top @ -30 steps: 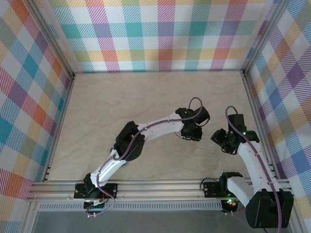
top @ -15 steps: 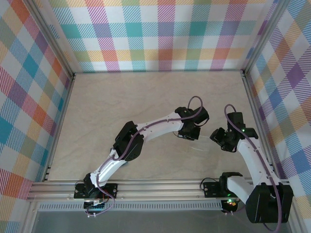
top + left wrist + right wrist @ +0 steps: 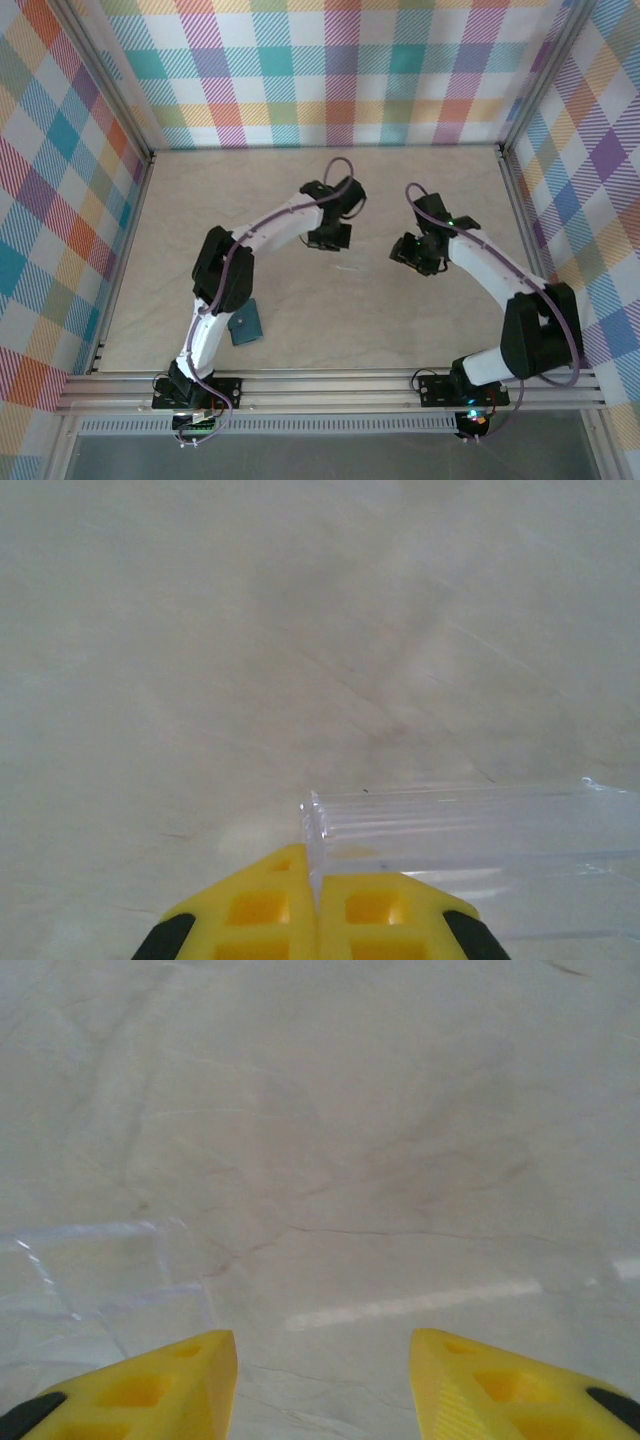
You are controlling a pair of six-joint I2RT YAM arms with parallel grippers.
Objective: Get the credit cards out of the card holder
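Observation:
The card holder (image 3: pixel 245 322) is a small dark teal square lying on the table near the front left, beside the left arm's lower link. My left gripper (image 3: pixel 330 237) hovers over the table's middle, well away from it. In the left wrist view this gripper (image 3: pixel 315 865) is shut on the edge of a thin, see-through credit card (image 3: pixel 470 820) that sticks out to the right above the table. My right gripper (image 3: pixel 415 251) is to its right, and its yellow fingers (image 3: pixel 322 1345) stand open with nothing between them. A faint clear card outline (image 3: pixel 85 1270) at its left is the card held up by my left gripper.
Checked walls enclose the pale marbled table (image 3: pixel 300 190) on three sides, with aluminium rails (image 3: pixel 320 385) along the front edge. The two grippers are about a hand's width apart at mid-table.
Both grippers have swung left and farther from the front edge. The left arm's move has uncovered the teal card holder near the front left.

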